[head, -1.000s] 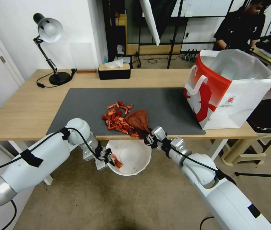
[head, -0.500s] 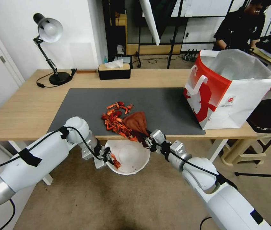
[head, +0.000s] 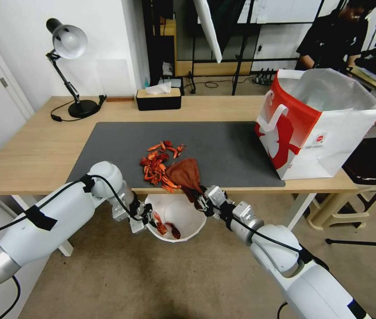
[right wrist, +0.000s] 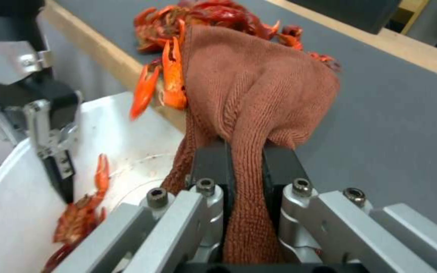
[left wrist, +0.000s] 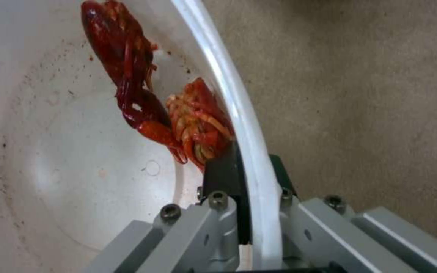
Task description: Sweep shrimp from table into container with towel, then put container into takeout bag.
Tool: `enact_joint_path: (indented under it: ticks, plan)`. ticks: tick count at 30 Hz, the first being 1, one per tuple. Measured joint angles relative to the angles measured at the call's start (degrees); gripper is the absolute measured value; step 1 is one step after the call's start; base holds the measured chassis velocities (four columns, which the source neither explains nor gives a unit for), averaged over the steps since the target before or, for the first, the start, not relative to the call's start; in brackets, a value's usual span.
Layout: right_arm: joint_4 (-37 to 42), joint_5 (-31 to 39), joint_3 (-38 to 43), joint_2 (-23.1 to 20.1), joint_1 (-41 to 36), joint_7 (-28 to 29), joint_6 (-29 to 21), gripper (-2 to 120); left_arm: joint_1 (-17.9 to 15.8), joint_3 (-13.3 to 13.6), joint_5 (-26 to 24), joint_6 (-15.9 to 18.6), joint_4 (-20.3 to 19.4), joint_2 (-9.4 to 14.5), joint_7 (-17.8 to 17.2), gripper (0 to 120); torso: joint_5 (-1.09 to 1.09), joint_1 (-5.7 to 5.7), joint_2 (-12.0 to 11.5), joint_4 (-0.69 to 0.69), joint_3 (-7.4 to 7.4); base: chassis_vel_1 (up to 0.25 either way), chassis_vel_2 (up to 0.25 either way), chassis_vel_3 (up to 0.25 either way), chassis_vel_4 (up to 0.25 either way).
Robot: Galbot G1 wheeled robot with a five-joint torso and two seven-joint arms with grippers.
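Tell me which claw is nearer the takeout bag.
Right. The right claw grips the towel at the table edge, on the side toward the takeout bag; the left claw clamps the bowl rim, farther away.

left pincer [left wrist: 246, 212] clamps container [left wrist: 244, 125] rim beside shrimp [left wrist: 178, 121].

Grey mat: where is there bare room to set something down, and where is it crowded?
Free: the dark grey rectangular mat left of the red-orange shrimp pile, and the stretch between that pile and the red-and-white takeout bag. Crowded: the near edge, where the right gripper drags the brown knitted towel above the round white plastic container held by the left gripper.
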Motion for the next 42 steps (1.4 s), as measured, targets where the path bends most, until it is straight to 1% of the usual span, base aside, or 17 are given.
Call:
enact_joint_path:
  ticks: [8,19,24,26,27,29,30,32,33,35,37,39,40,41,42]
  plan:
    - [1.06,-1.28,0.22,-0.42,-2.57,-0.95,0.58,7,-0.44,0.05,-0.02,-0.12,0.36,-0.08,0.0,0,0.0,0.0,0.0,-0.01,0.0,0.0,0.0,0.0,0.0]
    - [3.41,-1.1,0.91,-0.98,-4.7,-1.42,1.72,7,-0.29,-0.04,-0.15,-0.27,0.2,0.51,-0.03,0,0.0,0.0,0.0,0.0,0.0,0.0,0.0,0.0,0.0]
    - [4.88,1.14,2.65,-1.09,-4.11,-1.48,2.57,7,0.0,-0.39,-0.17,-0.39,-0.04,1.03,-0.04,0,0.0,0.0,0.0,-0.01,0.0,0.0,0.0,0.0,0.0]
    - [5.73,4.25,4.44,-1.1,-2.33,-0.96,3.06,7,0.52,-0.85,-0.18,-0.5,-0.3,1.51,-0.05,0,0.0,0.0,0.0,0.0,0.0,0.0,0.0,0.0,0.0]
    - [5.73,4.25,4.44,-1.1,-2.33,-0.96,3.06,7,0.52,-0.85,-0.18,-0.5,-0.3,1.51,-0.05,0,0.0,0.0,0.0,0.0,0.0,0.0,0.0,0.0,0.0]
    - [5.35,7.69,6.01,-0.88,0.31,0.05,4.19,7,1.15,-1.35,-0.17,-0.58,-0.51,1.8,-0.05,0,-0.01,0.0,0.0,0.0,0.0,0.0,0.0,0.0,0.0]
    - [5.35,7.69,6.01,-0.88,0.31,0.05,4.19,7,1.15,-1.35,-0.17,-0.58,-0.51,1.8,-0.05,0,-0.01,0.0,0.0,0.0,0.0,0.0,0.0,0.0,0.0]
    - [3.16,10.25,6.71,-0.25,3.36,1.83,5.27,7,1.66,-1.77,-0.13,-0.69,-0.61,2.05,-0.05,0,-0.01,0.0,0.0,-0.01,0.01,0.0,0.0,0.0,0.0]
    - [3.16,10.25,6.71,-0.25,3.36,1.83,5.27,7,1.66,-1.77,-0.13,-0.69,-0.61,2.05,-0.05,0,-0.01,0.0,0.0,-0.01,0.01,0.0,0.0,0.0,0.0]
    - [-0.65,11.5,6.8,0.92,7.29,3.67,5.62,7,1.98,-2.23,-0.12,-0.83,-0.7,2.42,-0.02,0,0.0,0.0,0.0,0.0,0.01,0.0,0.0,0.0,0.0]
    - [-1.84,11.8,6.74,1.23,8.33,4.14,5.59,7,2.03,-2.39,-0.12,-0.85,-0.72,2.55,-0.02,0,0.0,0.0,0.0,0.0,0.01,0.0,0.0,0.0,0.0]
    - [-7.01,12.57,5.99,2.42,12.43,5.46,5.34,7,2.1,-2.8,-0.19,-1.0,-0.74,2.99,-0.02,0,0.0,0.0,0.0,0.0,0.02,0.0,0.0,0.0,0.0]
    - [-8.63,12.72,5.7,2.75,13.63,5.7,5.16,7,2.11,-2.9,-0.22,-1.04,-0.75,3.12,-0.02,0,0.01,0.0,0.0,0.01,0.01,0.0,0.0,0.0,0.0]
    - [-8.63,12.72,5.7,2.75,13.63,5.7,5.16,7,2.11,-2.9,-0.22,-1.04,-0.75,3.12,-0.02,0,0.01,0.0,0.0,0.01,0.01,0.0,0.0,0.0,0.0]
    - [-11.22,13.03,5.15,3.25,15.59,6.11,4.92,7,2.12,-3.02,-0.25,-1.08,-0.75,3.29,-0.02,0,0.0,0.0,0.0,0.0,0.01,0.0,0.0,0.0,0.0]
